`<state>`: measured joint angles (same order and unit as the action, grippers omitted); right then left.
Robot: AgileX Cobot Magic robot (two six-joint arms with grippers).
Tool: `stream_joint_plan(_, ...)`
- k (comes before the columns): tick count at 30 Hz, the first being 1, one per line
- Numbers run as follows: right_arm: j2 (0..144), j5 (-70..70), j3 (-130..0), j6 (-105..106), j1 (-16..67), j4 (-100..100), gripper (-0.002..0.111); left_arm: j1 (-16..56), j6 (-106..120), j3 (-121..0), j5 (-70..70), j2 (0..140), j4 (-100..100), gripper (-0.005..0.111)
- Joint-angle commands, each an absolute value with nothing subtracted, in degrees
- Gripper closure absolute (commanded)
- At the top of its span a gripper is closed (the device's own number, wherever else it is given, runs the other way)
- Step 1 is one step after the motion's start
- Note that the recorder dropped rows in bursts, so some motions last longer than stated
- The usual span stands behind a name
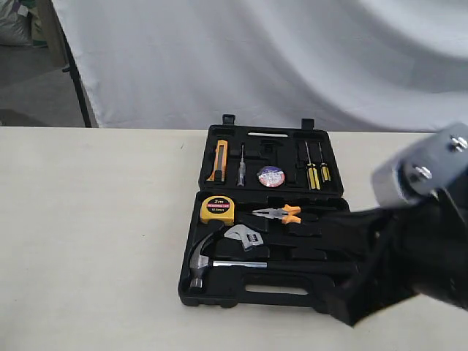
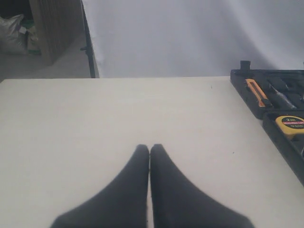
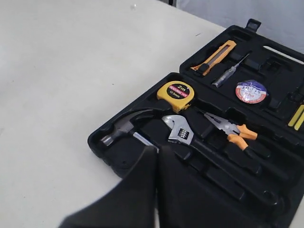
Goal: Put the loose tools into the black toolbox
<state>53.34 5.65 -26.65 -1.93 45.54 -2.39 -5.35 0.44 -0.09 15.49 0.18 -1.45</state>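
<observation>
As far as I can see from the exterior view, nothing lies loose on the table [image 1: 95, 219]: the claw hammer [image 1: 201, 262] sits along the near half of the black toolbox [image 1: 219, 298], the adjustable wrench [image 1: 245, 236] lies just beyond its head, and the small tape roll [image 1: 270, 176] rests in the far half, while the right arm [image 1: 409, 256] looms dark and blurred over the box's right end. From the left wrist view, the left gripper [image 2: 149, 151] hangs over bare tabletop with its jaws pressed together and nothing between them, well apart from the box at the edge of sight. From the right wrist view, the right gripper [image 3: 157, 153] is closed and empty too, poised above the near rim by the hammer's handle. To my eye all three tools are in, each seemingly seated in a recess, so the task looks done or all but; the case lies open.
</observation>
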Motion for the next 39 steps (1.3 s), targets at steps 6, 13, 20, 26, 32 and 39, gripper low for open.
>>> stream_joint_plan(6,36.3,-11.4,-6.6,-4.5,45.4,-2.7,0.108,-5.5,0.0,0.0,15.5,0.0,-1.8,0.106)
stream_joint_plan(13,32.0,-11.7,-2.8,-4.3,45.4,-2.7,0.108,-5.5,0.0,0.0,15.5,0.0,-1.8,0.106)
stream_joint_plan(20,32.0,-12.0,0.0,-4.7,45.4,-1.2,0.108,-5.5,0.0,0.0,15.5,0.0,-1.8,0.106)
stream_joint_plan(26,32.0,-11.7,0.0,-5.2,45.4,-1.2,0.108,-5.5,0.0,0.0,15.5,0.0,-1.8,0.106)
stream_joint_plan(32,32.0,-11.7,0.0,-5.2,45.4,-1.2,0.108,-5.5,0.0,0.0,15.5,0.0,-1.8,0.106)
stream_joint_plan(39,29.0,-14.1,0.0,-5.7,41.8,-1.2,0.108,-5.5,0.0,0.0,15.5,0.0,-1.8,0.106)
